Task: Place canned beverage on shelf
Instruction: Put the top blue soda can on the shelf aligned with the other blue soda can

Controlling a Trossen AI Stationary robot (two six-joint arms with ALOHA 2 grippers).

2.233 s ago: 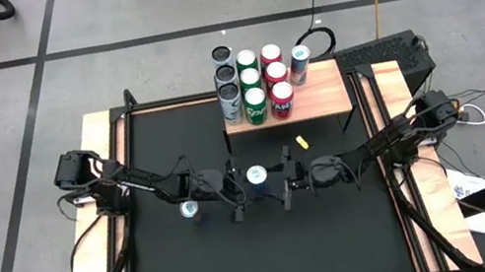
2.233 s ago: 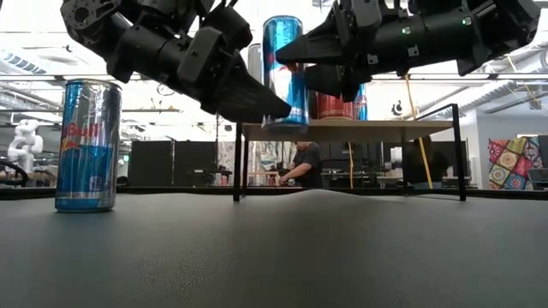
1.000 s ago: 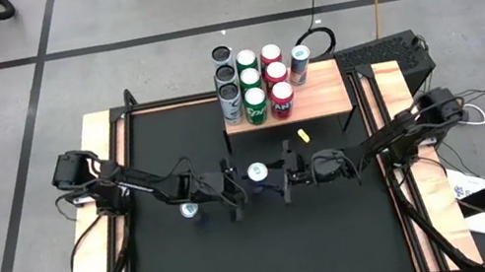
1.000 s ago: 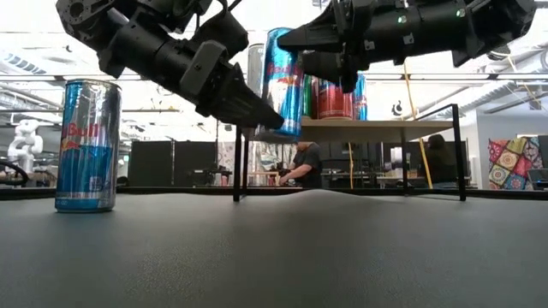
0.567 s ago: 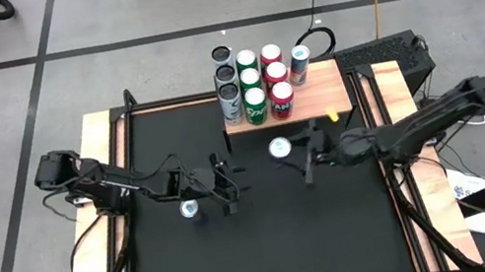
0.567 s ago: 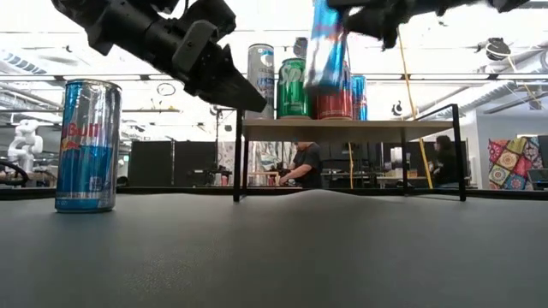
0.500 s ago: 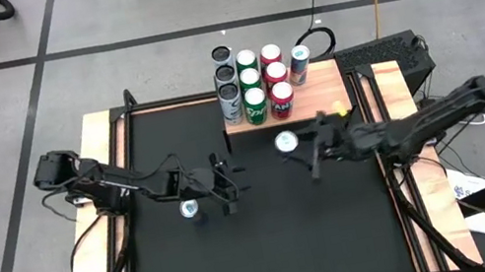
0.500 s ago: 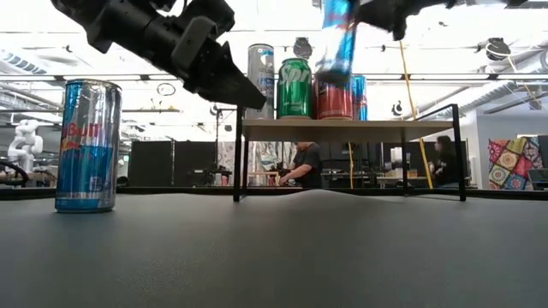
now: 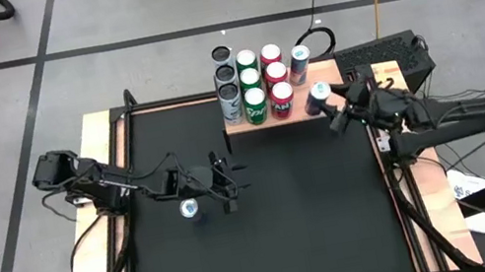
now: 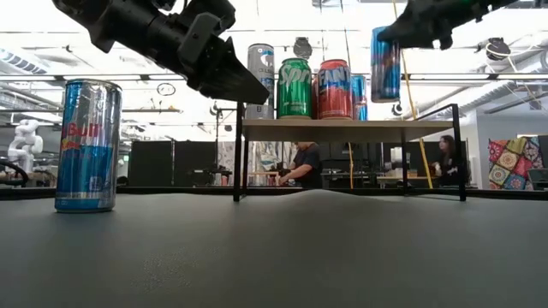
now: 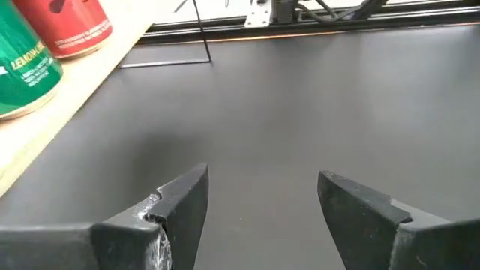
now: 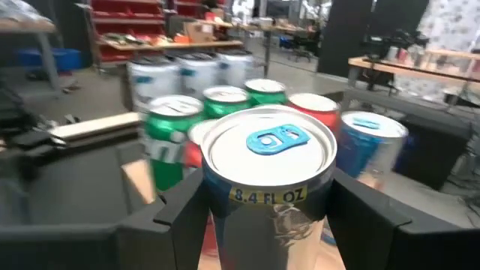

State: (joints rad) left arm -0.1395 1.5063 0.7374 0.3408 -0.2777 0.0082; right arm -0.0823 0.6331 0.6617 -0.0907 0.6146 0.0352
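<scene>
A slim blue can (image 10: 387, 64) hangs above the right end of the shelf (image 9: 323, 107), with my right gripper (image 9: 325, 101) shut on it. The shelf has a light wood top and black legs (image 10: 455, 152). Several cans (image 9: 253, 84) stand upright on its left half. A second blue can (image 10: 88, 145) stands on the black table, left of centre. Just right of that can, above the table, my left gripper (image 9: 230, 180) is open with nothing between its fingers (image 11: 187, 202). My right gripper pinches the blue can's side wall (image 12: 270, 196) just below its top rim, one finger (image 12: 180, 214) on each side. The fingers lie about level and reach in from the table's right side. The can is upright, its bottom (image 10: 387, 98) clear above the shelf top.
The shelf's right half (image 9: 328, 81) shows bare wood next to a blue can (image 9: 299, 64) at its back. Wooden rails (image 9: 108, 170) run along the table's left and right sides. Cables and a dark box (image 9: 388, 55) lie beyond the far right corner.
My right gripper has carried the blue can from over the table's middle up and toward the far right, to above the shelf's right end. The can tilted on the way and is upright now. My left gripper drew back from the can toward the left and rose a little.
</scene>
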